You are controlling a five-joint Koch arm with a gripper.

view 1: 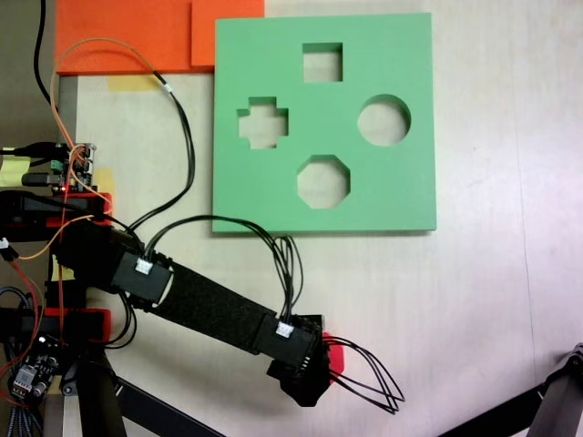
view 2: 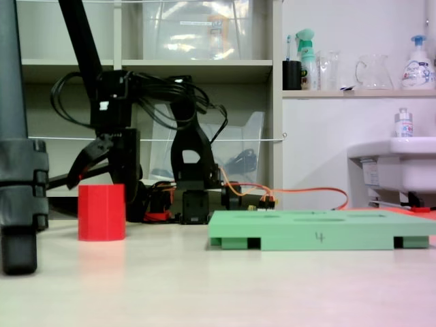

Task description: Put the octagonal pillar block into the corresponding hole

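The octagonal pillar block [view 2: 101, 212], bright red, stands upright on the table to the left of the green board [view 2: 320, 235]. From above only a red sliver of the block [view 1: 333, 355] shows beside the arm's head. My gripper [view 2: 102, 180] hangs right over the block's top. Its jaws are spread, one curving down at the block's left and one behind its right side, and I cannot tell whether they touch it. In the top-down fixed view the gripper [view 1: 311, 381] is hidden under the wrist. The corresponding hole [view 1: 323, 181], eight-sided, is the near cut-out of the green board [view 1: 401, 191].
The board also has a square [view 1: 322, 62], a cross [view 1: 262, 123] and a round cut-out [view 1: 383, 120]. Orange foam sheets [view 1: 137, 36] lie at the far left corner. Black stand legs rise at the near right [view 1: 556, 396] and at the side view's left edge [view 2: 20, 197]. Looped cables [view 1: 369, 373] trail off the wrist.
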